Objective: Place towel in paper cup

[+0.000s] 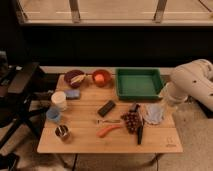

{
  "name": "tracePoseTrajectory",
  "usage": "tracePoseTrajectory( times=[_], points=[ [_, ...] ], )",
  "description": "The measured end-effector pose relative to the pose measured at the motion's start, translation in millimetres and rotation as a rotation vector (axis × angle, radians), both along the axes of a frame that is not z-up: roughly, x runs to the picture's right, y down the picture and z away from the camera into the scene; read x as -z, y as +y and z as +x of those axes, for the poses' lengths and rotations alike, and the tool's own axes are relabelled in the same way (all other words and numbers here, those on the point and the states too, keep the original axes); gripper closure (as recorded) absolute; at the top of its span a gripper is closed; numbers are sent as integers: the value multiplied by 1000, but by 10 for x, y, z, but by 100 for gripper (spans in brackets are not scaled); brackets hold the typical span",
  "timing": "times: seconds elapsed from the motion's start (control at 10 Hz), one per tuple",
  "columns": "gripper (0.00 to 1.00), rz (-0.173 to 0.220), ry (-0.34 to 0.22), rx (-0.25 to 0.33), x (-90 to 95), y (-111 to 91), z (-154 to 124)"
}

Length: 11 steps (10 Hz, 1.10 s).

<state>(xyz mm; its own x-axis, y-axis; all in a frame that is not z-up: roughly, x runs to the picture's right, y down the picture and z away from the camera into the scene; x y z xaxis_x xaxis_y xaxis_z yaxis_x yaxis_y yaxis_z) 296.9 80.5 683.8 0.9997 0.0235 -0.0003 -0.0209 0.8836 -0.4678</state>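
- Risk: carry is spanning nearly whole desk [150,144], right edge to left edge; limp cloth likely sagging, dragging over black block [106,107] mid-desk.
- Green tray [138,83] is crowding tool's descent.
- Paper cup [59,100], near left edge, is likely tipping if cloth is catching rim.
- Towel [154,113] is lying near right edge, in front of tray.
- Tool [168,99] is hovering just behind towel, jaws standing wide, holding nothing.

My white arm [194,82] reaches in from the right, its thick elbow bent and the forearm sloping down to the left. My claw [166,96] hangs at its low end, over the right edge of the bench [85,135]. It is mostly hidden, but its jaws seem spread, gripping nothing.
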Motion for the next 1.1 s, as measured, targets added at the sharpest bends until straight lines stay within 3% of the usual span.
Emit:
tracePoseTrajectory(
  times=[0.2,0.3,0.5,0.8,1.0,1.1],
  points=[
    [35,28,-30,8,-191,-13,48],
    [35,41,-20,19,-298,28,117],
    [35,38,1,22,-424,83,180],
    [35,36,2,17,-420,96,189],
    [35,12,3,10,-491,111,198],
    [35,-4,-6,2,-611,142,207]
  ],
)
